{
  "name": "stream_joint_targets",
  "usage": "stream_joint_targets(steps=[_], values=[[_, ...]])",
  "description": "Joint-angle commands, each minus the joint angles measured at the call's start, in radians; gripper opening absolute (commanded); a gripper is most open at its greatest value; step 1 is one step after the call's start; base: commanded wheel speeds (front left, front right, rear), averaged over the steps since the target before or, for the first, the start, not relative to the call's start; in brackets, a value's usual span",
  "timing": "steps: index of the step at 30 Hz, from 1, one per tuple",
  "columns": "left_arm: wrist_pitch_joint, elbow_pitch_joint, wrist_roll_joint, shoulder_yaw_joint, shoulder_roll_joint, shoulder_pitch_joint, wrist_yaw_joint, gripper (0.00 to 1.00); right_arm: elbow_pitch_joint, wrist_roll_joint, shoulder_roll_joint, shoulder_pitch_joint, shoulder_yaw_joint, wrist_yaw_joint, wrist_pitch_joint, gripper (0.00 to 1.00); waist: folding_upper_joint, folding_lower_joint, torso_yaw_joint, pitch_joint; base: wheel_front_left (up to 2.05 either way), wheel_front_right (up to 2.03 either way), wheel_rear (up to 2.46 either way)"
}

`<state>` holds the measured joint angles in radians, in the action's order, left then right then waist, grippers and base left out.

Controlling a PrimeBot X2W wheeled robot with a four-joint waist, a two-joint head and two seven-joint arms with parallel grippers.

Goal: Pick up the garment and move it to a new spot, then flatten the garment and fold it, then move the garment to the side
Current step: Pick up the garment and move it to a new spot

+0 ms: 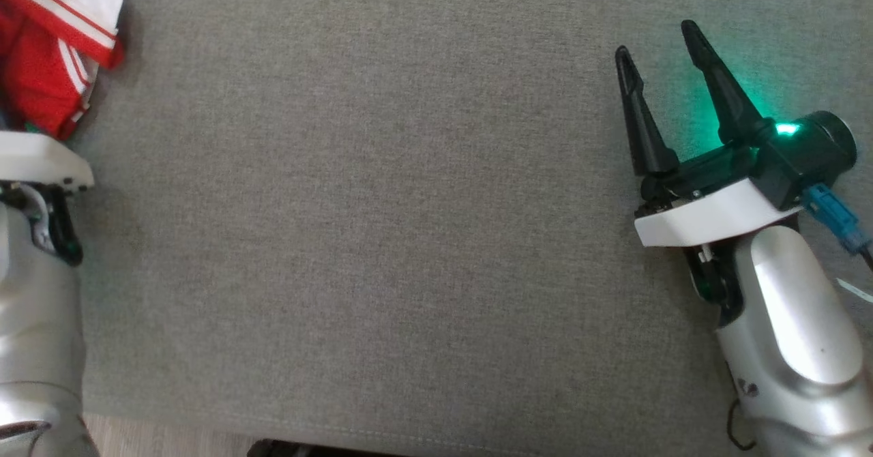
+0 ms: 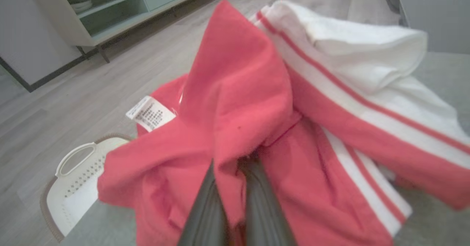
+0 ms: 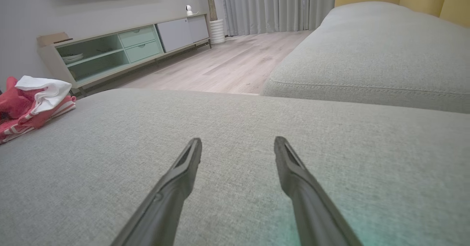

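- A white basket point(image 2: 77, 176) with a handle slot and small holes stands on the wooden floor point(image 2: 55, 102), at the far left of the left wrist view, partly under the hanging cloth.
- A white label point(image 2: 150, 113) with printed text sticks out from the red fabric just right of the basket.
- The garment point(image 2: 238, 91), red with white stripes and a white part, lies bunched at the left end of the grey cushion point(image 1: 375, 239); in the head view it sits in the upper left corner.
- The left gripper point(image 2: 233, 165) has its two dark fingers pinched together on a raised fold of the garment's red fabric.
- The middle of the cushion is bare grey weave.
- The right gripper point(image 1: 655, 39) is far to the right, well apart from the garment, with its fingers spread wide and nothing between them. It is low over the cushion; whether it touches is hard to tell.
- A green light glows on its body.
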<state>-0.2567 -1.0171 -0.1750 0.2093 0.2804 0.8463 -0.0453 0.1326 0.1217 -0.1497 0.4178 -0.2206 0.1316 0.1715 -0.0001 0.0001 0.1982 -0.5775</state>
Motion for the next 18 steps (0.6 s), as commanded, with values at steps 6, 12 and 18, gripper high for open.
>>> stream_joint_targets(steps=[6,12,18], values=[[-0.005,0.25,0.068,-0.04,0.067,0.023,-0.034,0.0,0.031,0.012,0.026,-0.029,0.009,-0.001,0.029,1.0,0.0001,-0.0001,-0.013,0.052,0.0,0.0,0.0],[-0.005,0.449,0.124,-0.156,0.018,0.05,-0.065,0.0,0.114,0.036,0.065,-0.054,0.022,-0.001,0.068,1.0,0.0001,-0.0001,-0.056,0.16,0.0,0.0,0.0],[-0.005,0.602,0.113,-0.321,-0.091,0.046,-0.082,0.0,0.198,0.074,0.094,-0.082,0.02,-0.001,0.088,1.0,0.0001,-0.0001,-0.168,0.283,0.0,0.0,0.0]])
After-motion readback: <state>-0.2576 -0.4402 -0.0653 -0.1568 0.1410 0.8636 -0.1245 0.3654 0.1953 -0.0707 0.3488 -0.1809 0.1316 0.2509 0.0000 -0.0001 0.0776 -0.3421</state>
